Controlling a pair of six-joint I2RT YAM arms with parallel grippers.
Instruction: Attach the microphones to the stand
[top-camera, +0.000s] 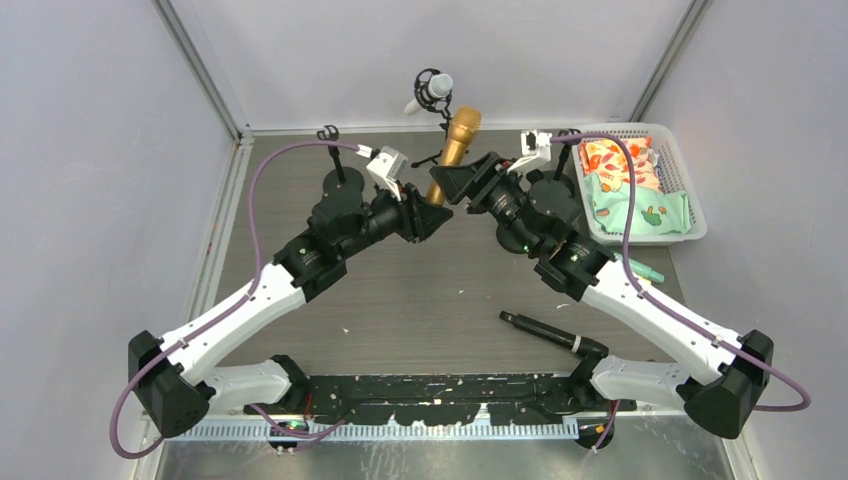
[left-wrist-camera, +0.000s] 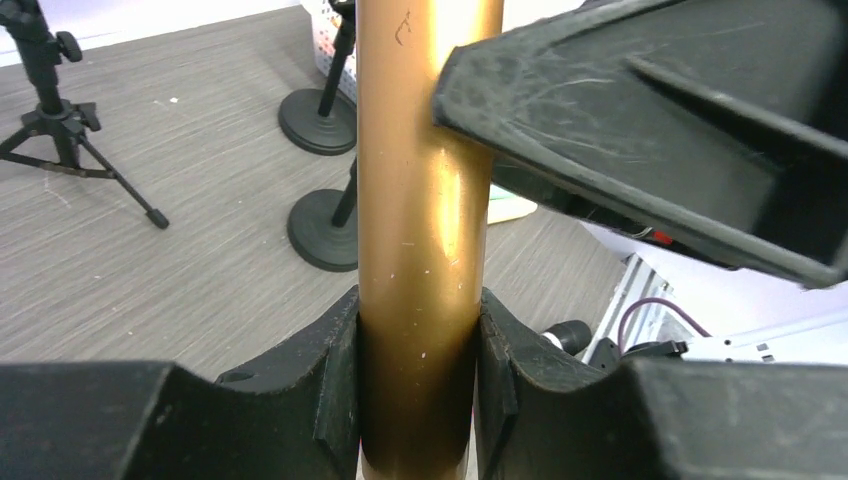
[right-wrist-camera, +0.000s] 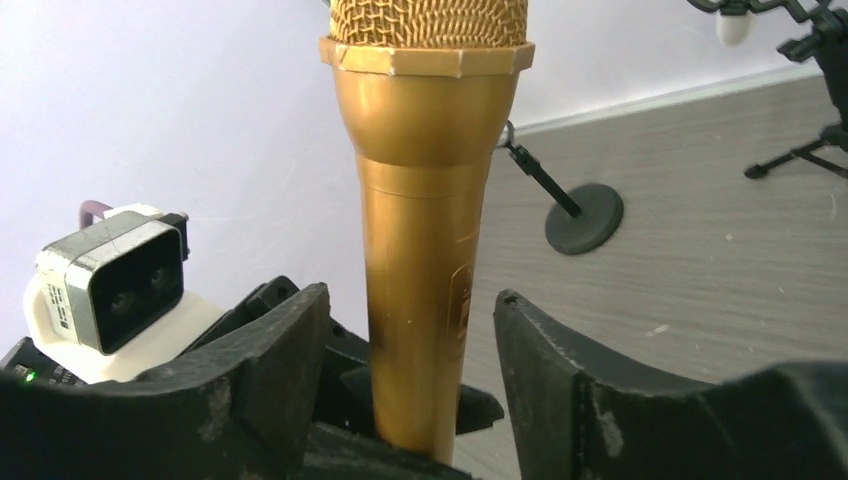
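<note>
A metallic gold microphone (top-camera: 458, 143) is held up above the back middle of the table, head pointing away. My left gripper (top-camera: 432, 208) is shut on its lower handle (left-wrist-camera: 420, 200), with both pads pressed against the gold body. My right gripper (top-camera: 462, 186) is open around the same microphone (right-wrist-camera: 425, 200), with a gap on each side of the handle. A white microphone (top-camera: 438, 88) sits in the clip of a tripod stand (top-camera: 432, 100) at the back. A black microphone (top-camera: 540, 330) lies on the table at the front right. A teal one (top-camera: 645, 270) shows beside my right arm.
A bare stand (top-camera: 330, 150) rises at the back left. Two round stand bases (left-wrist-camera: 322, 120) (left-wrist-camera: 325, 230) and a tripod (left-wrist-camera: 60, 120) show in the left wrist view. A white basket (top-camera: 690, 190) with patterned cloth sits at the back right.
</note>
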